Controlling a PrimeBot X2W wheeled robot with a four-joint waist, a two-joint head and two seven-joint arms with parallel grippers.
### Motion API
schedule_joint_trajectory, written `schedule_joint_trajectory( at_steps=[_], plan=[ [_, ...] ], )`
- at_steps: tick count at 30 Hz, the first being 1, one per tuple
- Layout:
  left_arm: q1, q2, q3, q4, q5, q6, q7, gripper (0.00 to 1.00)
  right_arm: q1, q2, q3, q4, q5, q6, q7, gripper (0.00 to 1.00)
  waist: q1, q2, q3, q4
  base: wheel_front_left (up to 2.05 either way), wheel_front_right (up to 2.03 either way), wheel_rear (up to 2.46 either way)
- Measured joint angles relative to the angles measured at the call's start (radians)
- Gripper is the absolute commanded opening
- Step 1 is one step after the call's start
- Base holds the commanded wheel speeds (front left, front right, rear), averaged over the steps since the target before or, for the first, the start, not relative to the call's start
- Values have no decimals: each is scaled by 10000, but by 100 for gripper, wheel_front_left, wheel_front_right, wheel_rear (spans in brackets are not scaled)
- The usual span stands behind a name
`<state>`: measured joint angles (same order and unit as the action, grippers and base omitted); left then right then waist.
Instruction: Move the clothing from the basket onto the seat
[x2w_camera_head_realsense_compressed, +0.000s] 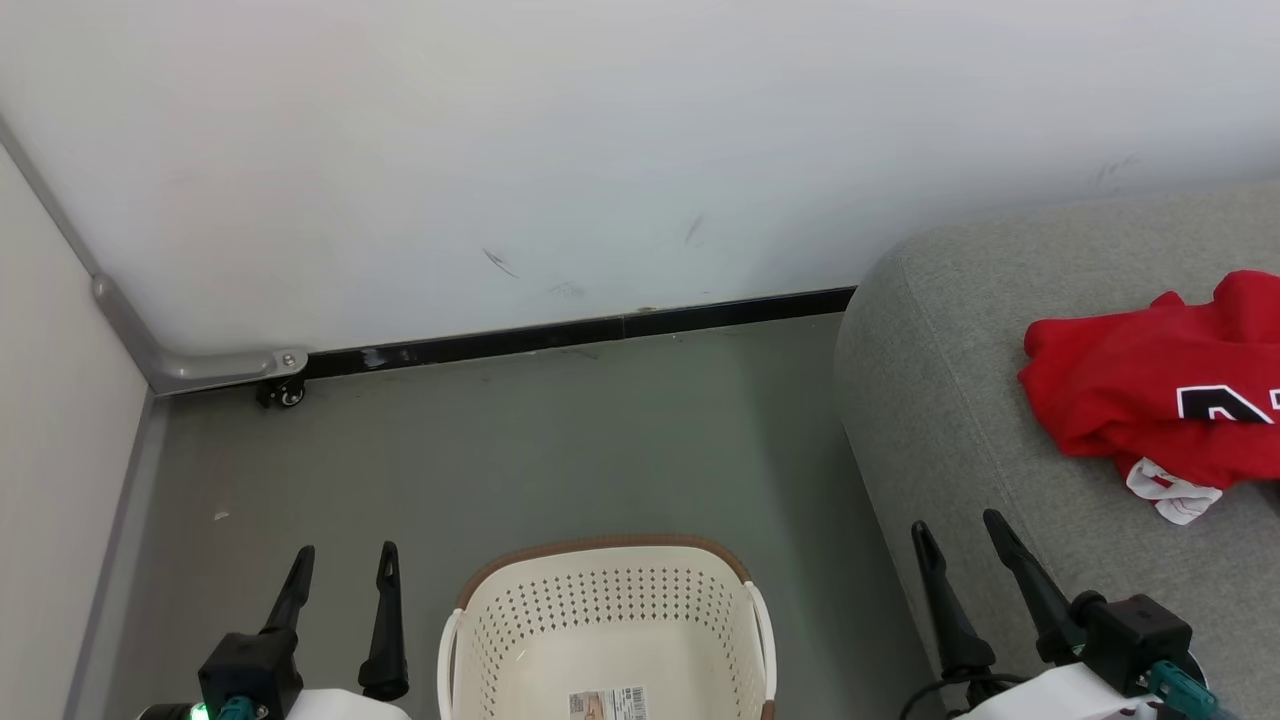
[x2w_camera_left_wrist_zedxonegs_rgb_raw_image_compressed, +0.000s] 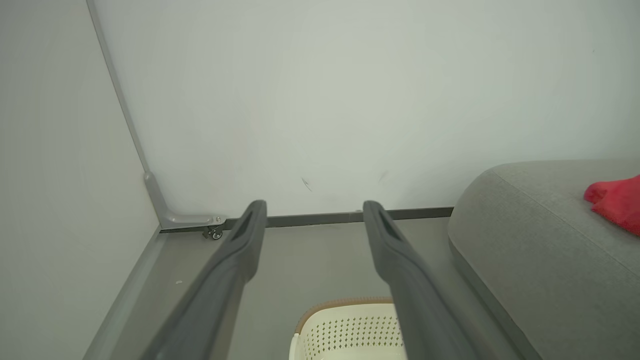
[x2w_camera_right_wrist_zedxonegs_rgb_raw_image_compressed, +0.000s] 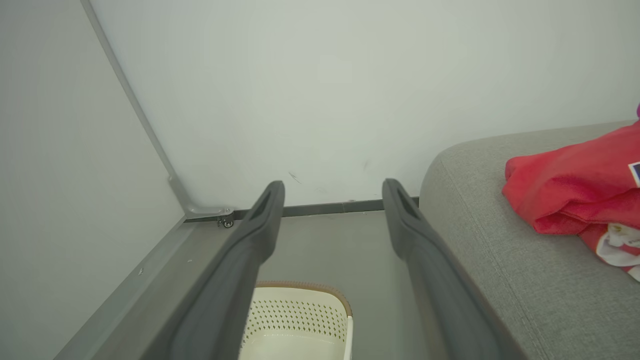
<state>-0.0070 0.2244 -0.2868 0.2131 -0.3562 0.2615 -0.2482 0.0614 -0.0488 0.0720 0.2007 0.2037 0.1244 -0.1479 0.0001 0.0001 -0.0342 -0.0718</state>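
Ahead and right of the right gripper (x2w_camera_head_realsense_compressed: 955, 525), the nearer one, the crumpled red fabric clothing (x2w_camera_head_realsense_compressed: 1150, 390) lies on the large grey woven seat (x2w_camera_head_realsense_compressed: 960, 420), while that gripper and the left gripper (x2w_camera_head_realsense_compressed: 346, 550) gape empty either side of the bare-looking cream perforated plastic basket (x2w_camera_head_realsense_compressed: 600, 610).

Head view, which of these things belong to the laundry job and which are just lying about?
Job: red clothing, lying on the grey seat; cream basket on the floor, its visible part empty.
Just there: caster wheel by the wall; black skirting strip; scuff marks on that wall.
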Motion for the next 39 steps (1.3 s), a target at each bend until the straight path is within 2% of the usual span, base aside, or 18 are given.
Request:
schedule_joint_trajectory(
  at_steps=[12, 13, 17, 24, 34, 39],
  plan=[
    [-177, 4, 15, 240, 0, 23, 0, 100, 0, 2, 2, -46, 0, 0, 77, 100, 0, 0, 20, 5, 0, 0, 0],
    [-159, -21, 6, 297, -2, 23, 10, 0, 3, 6, 8, 23, -2, -10, 77, 0, 0, 0, 21, 5, 0, 0, 0],
    [189, -230, -84, 637, -27, 10, 27, 0, 240, 12, 29, 380, 0, -13, 79, 0, 0, 0, 23, 6, 0, 0, 0],
    [231, -353, 171, 642, -658, -221, 232, 0, 397, 12, 174, 245, 602, -13, 73, 0, 0, 0, 36, 12, 0, 0, 0],
    [224, -481, 527, 637, -2188, -598, 621, 0, 405, 15, 136, 17, 2393, -13, 73, 0, 2, 0, 68, 80, 0, 0, 0],
    [219, -560, 713, 617, -2771, -771, 821, 0, 390, 15, -40, 19, 3191, -13, 173, 0, 18, 0, 79, 141, 0, 0, 0]
  ],
)
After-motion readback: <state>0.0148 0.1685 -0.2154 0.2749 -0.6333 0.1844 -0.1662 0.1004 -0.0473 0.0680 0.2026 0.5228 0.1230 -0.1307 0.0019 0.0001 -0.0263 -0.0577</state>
